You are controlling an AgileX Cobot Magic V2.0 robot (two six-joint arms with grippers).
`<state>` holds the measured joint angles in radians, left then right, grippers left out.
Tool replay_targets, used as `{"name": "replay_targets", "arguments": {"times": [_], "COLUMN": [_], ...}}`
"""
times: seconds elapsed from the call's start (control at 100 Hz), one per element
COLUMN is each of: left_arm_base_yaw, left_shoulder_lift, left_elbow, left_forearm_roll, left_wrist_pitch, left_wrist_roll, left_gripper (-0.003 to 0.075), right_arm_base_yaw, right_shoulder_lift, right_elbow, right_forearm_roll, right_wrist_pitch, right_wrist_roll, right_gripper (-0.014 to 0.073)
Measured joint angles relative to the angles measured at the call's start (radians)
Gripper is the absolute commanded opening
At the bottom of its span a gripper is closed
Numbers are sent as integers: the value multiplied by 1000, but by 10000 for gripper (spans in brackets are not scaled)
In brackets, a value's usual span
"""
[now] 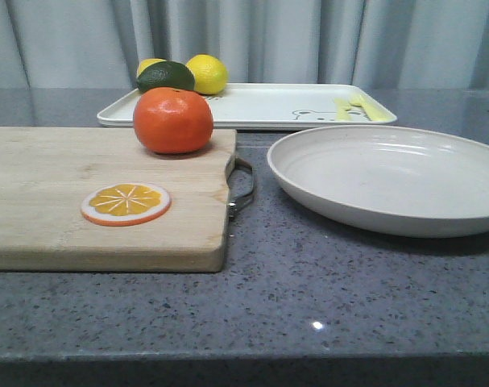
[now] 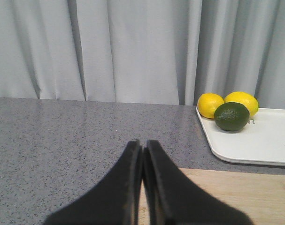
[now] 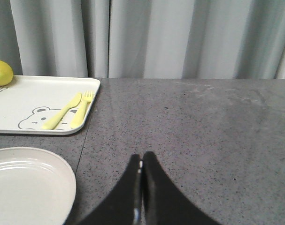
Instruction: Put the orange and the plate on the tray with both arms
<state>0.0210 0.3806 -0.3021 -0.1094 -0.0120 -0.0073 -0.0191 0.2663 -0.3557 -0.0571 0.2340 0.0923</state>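
Front view: nothing is placed yet. The orange (image 1: 173, 120) sits on the cutting board (image 1: 83, 201) just before the tray (image 1: 252, 106); the plate (image 1: 389, 177) rests on the surface beside the board.

Left wrist view: left gripper (image 2: 142, 150), fingers together, empty.

Right wrist view: right gripper (image 3: 141, 161), fingers together, empty, beside the plate.

The round glossy orange (image 1: 173, 120) is deep orange. The wide shallow plate (image 1: 389, 177) is plain off-white. The flat rectangular white tray (image 1: 260, 105) carries a bear outline and yellow utensil marks. The pale wooden cutting board (image 1: 67, 201) bears an orange-and-white slice disc (image 1: 126, 203). Two lemons (image 2: 227, 103) are yellow, the lime (image 2: 232, 116) dark green. The speckled worktop (image 1: 349, 298) is grey, as are the curtains (image 2: 109, 47). Both tools are black.
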Motion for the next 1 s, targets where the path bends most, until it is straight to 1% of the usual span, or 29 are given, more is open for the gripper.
{"name": "replay_targets", "arguments": {"times": [0.2,0.31,0.38,0.42,0.47,0.5,0.52,0.55,0.57,0.58,0.62,0.64,0.69,0.76,0.81,0.9,1.0], "left_arm_base_yaw": [0,0,0,0,0,0,0,0,0,0,0,0,0,0,0,0,-16], "left_shoulder_lift": [2,29,63,83,117,134,146,161,173,176,198,209,235,276,307,367,431], "left_elbow": [-18,-57,-91,-112,-134,-147,-156,-169,-177,-183,-197,-206,-230,-272,-303,-362,-426], "left_forearm_roll": [0,0,0,0,0,0,0,0,0,0,0,0,0,0,0,0,0], "left_wrist_pitch": [0,12,33,47,63,73,79,84,89,90,96,99,113,151,180,221,236], "left_wrist_roll": [0,0,0,0,0,0,0,0,0,0,0,0,0,0,0,0,0], "left_gripper": [-20,-18,10,50,121,188,220,304,339,372,460,496,554,599,615,622,622], "right_arm_base_yaw": [0,0,0,0,0,0,0,0,0,0,0,0,0,0,0,0,0], "right_shoulder_lift": [48,87,107,114,122,124,127,126,126,126,126,126,126,126,126,126,126], "right_elbow": [-49,-87,-97,-100,-102,-102,-102,-102,-102,-102,-102,-102,-102,-102,-102,-102,-102], "right_forearm_roll": [2,2,2,4,4,4,4,4,4,4,4,4,4,4,4,4,4], "right_wrist_pitch": [81,107,109,112,112,114,116,116,118,118,118,118,118,118,118,118,118], "right_wrist_roll": [0,0,0,0,0,0,0,0,0,0,0,0,0,0,0,0,0], "right_gripper": [-67,-67,-67,-67,-67,-67,-67,-67,-67,-67,-67,-67,-67,-67,-67,-67,-67]}}
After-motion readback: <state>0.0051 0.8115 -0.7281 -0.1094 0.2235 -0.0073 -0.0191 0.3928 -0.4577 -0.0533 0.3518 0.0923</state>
